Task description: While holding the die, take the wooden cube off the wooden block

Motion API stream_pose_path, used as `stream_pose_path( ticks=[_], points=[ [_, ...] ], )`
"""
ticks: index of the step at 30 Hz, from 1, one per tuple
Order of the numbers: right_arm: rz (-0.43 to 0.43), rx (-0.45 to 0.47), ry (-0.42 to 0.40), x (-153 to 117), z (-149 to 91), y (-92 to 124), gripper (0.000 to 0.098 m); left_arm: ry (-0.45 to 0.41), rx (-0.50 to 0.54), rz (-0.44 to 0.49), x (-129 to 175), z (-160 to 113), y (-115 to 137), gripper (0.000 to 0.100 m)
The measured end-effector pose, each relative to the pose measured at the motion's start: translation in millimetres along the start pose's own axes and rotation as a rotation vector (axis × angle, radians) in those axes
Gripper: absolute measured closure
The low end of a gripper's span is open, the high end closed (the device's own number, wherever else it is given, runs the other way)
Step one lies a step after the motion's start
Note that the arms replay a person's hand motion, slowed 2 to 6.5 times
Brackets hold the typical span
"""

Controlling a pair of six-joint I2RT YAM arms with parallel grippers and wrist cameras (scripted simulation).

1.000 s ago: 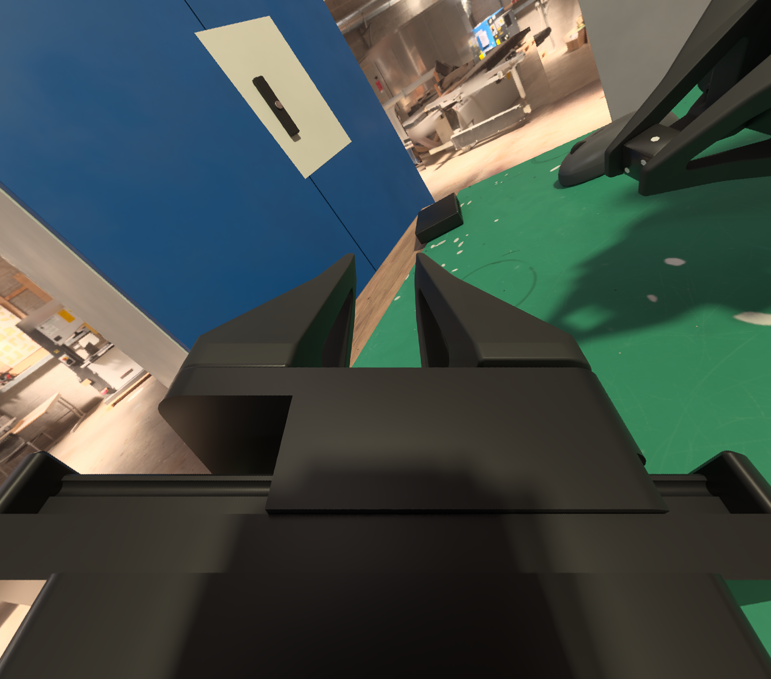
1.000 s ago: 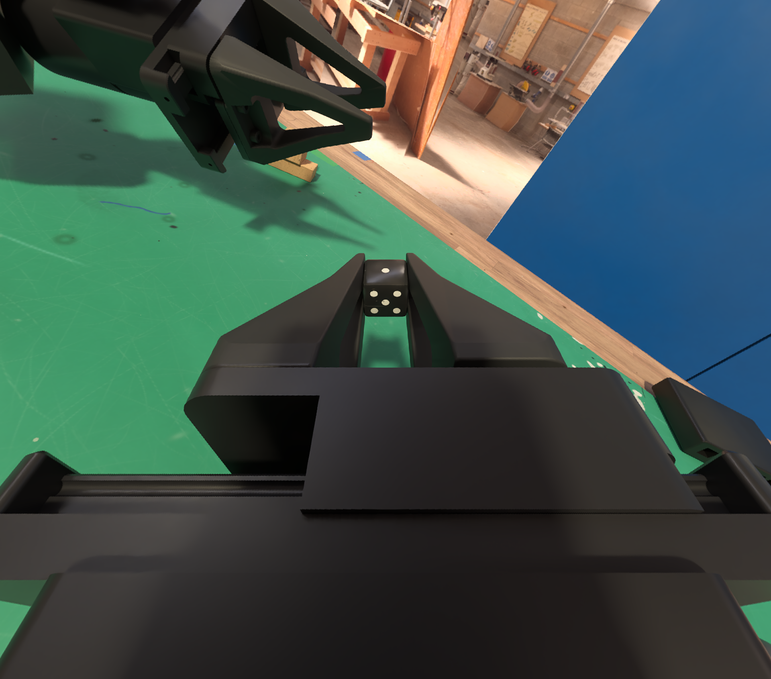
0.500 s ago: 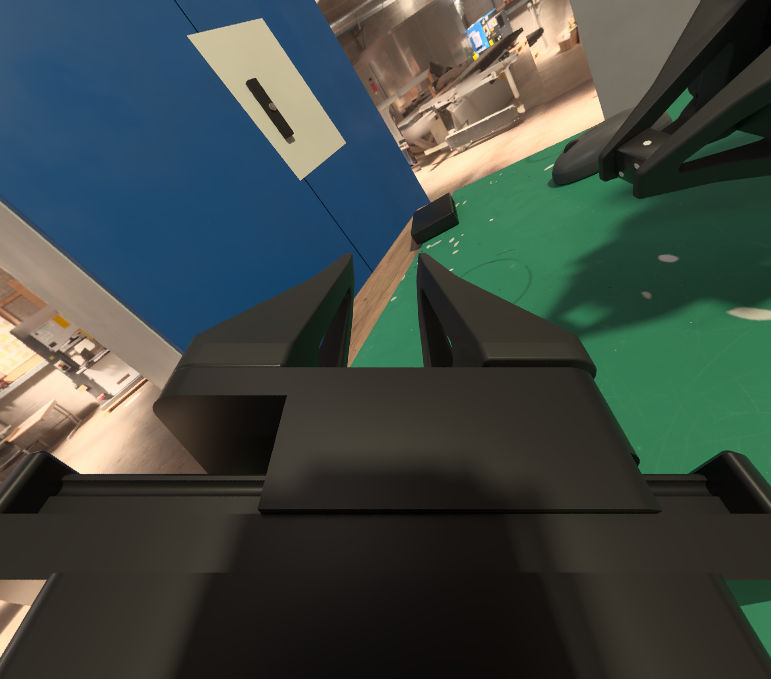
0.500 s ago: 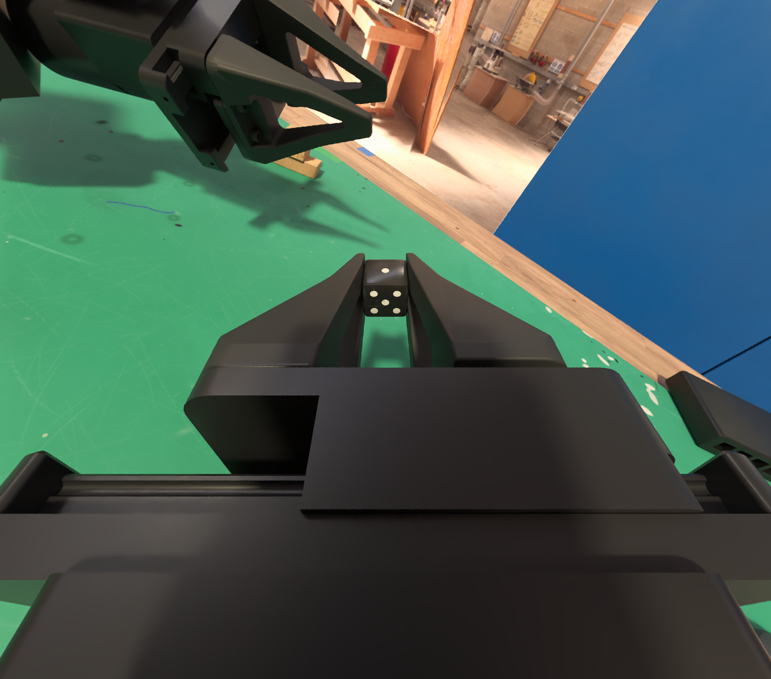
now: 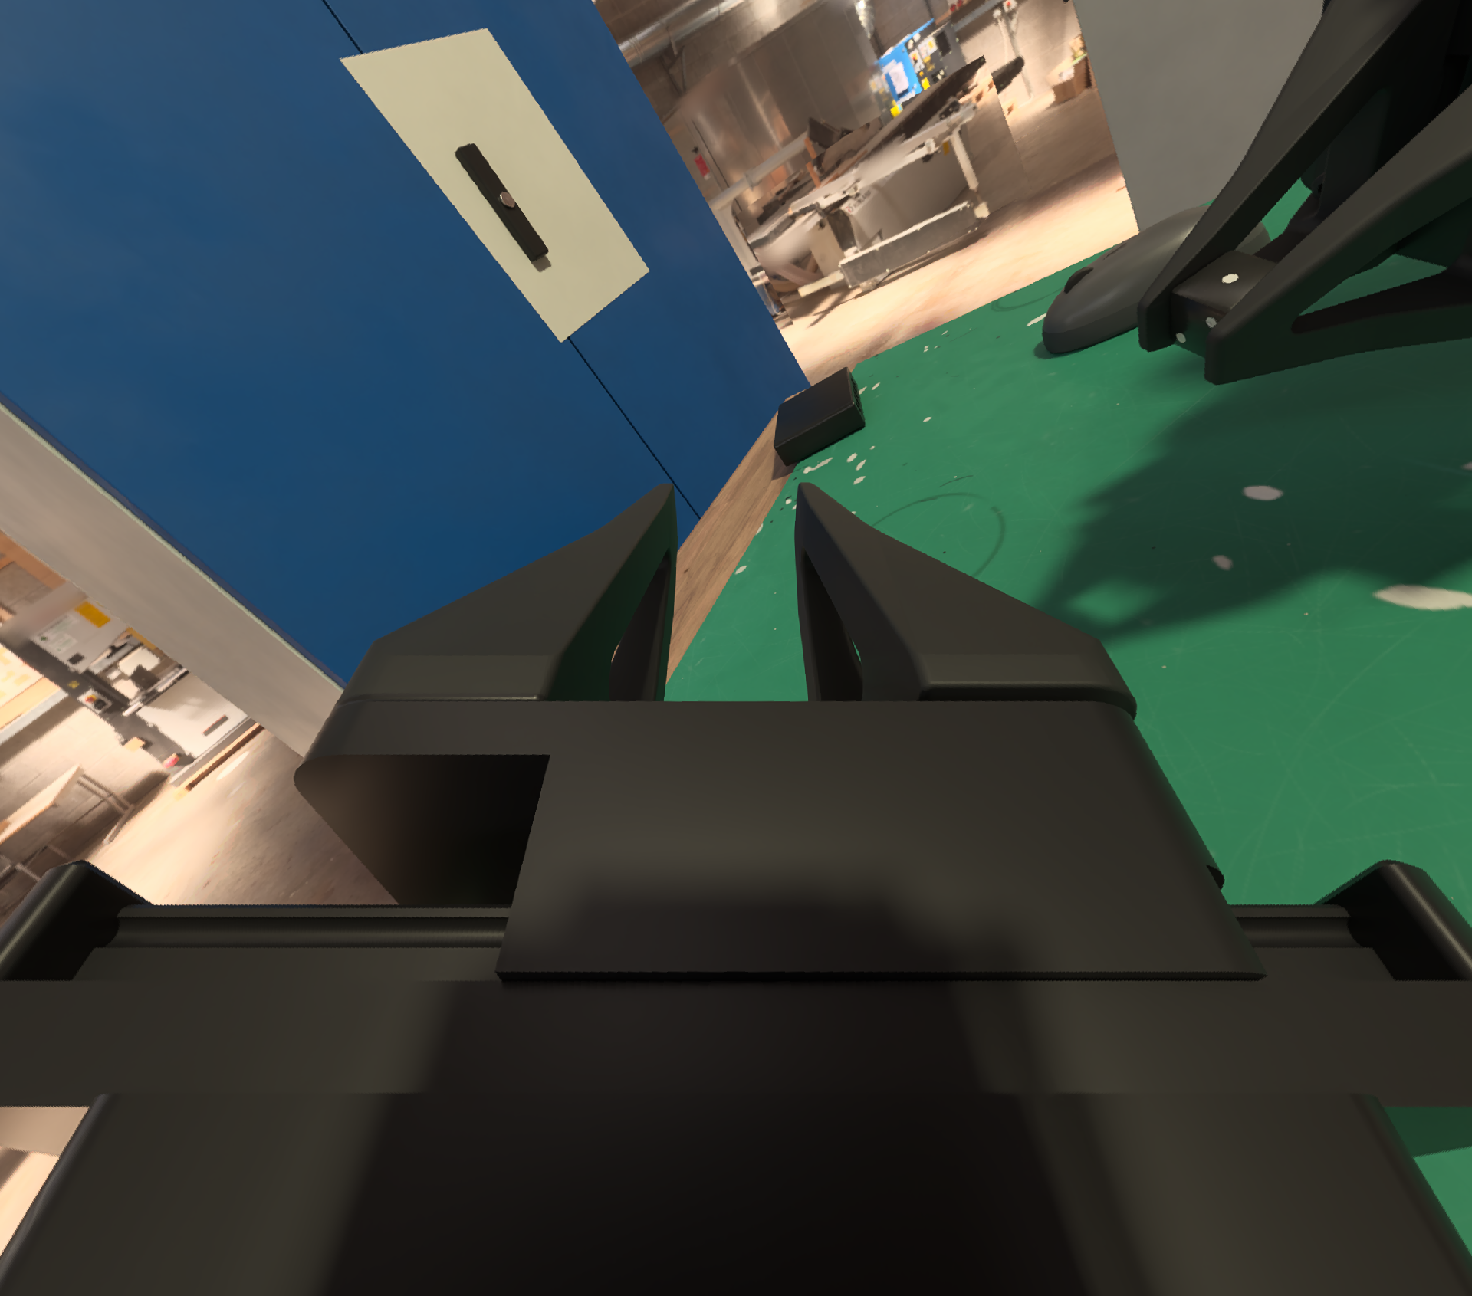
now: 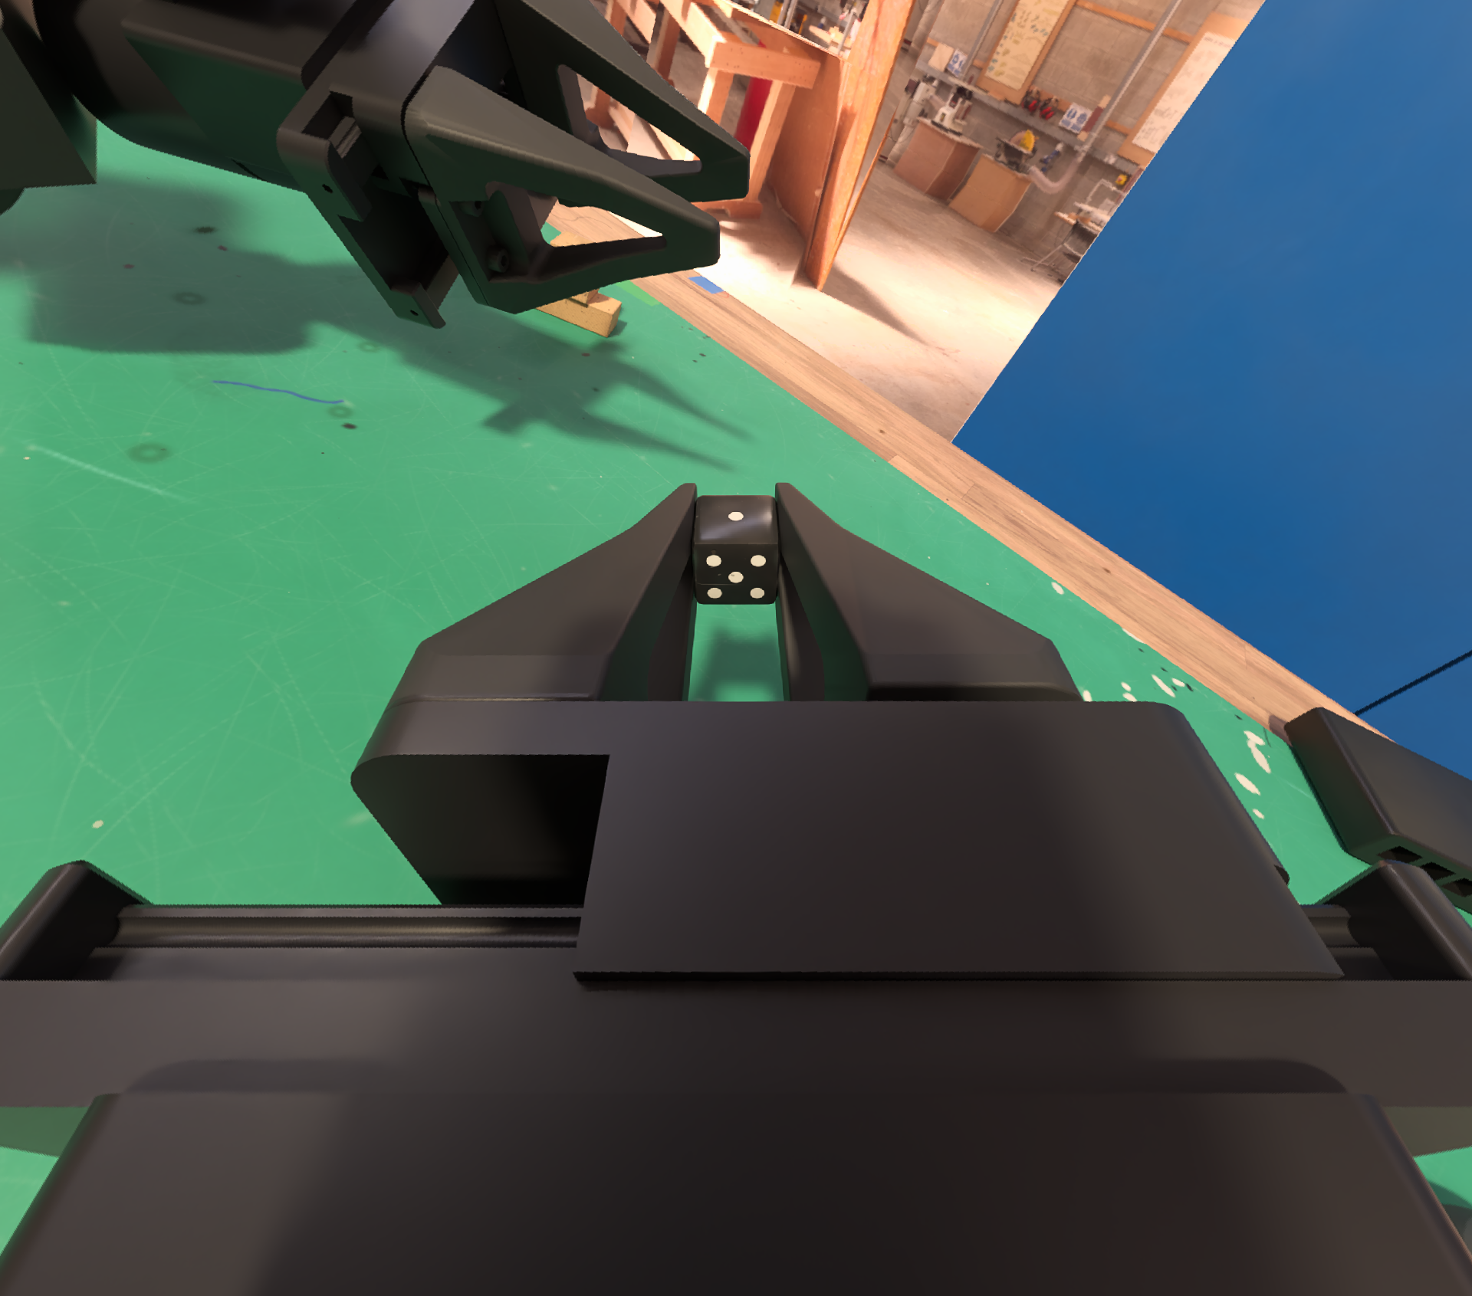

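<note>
Black die [image 6: 734, 549], white pips, rounded edges, pinched square between the right gripper [image 6: 736, 501] fingertips, held clear above the green mat [image 6: 239, 581]. One pip on top, five facing the camera.

Left gripper [image 5: 734, 501] empty, fingers parted, nothing between them; seen again from the right wrist view at ten o'clock [image 6: 721, 215], hanging over the mat.

Pale wooden piece [image 6: 589, 310] peeking out under that gripper at eleven o'clock; cube or block, cannot tell, mostly hidden.

Probably the approach step: cube not yet gripped. Next move likely calls for lowering the left gripper onto the wood, closing on the upper piece only, lifting straight up, keeping the die clamped throughout.
</note>
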State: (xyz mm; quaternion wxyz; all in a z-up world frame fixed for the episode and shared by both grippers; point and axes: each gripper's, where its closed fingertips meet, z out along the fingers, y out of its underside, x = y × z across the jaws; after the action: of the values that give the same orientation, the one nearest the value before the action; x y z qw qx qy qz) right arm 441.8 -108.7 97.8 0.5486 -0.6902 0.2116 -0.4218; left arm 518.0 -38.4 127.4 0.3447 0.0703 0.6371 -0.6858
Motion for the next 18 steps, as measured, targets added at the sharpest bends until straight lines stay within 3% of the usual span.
stream_pose_path(
  ticks=[11, 14, 18],
  points=[
    [-0.008, 0.001, -0.004, -1, 0, 0, 0.0819, -0.032, -0.001, -0.012, -8, -1, 0, 0.075],
    [-0.013, 0.002, -0.004, -1, 0, 0, 0.0819, -0.138, -0.042, 0.042, -29, -8, 1, 0.075],
    [-0.014, 0.002, -0.004, 0, 0, -1, 0.0819, -0.351, -0.068, 0.087, -74, -30, -7, 0.077]
  ],
)
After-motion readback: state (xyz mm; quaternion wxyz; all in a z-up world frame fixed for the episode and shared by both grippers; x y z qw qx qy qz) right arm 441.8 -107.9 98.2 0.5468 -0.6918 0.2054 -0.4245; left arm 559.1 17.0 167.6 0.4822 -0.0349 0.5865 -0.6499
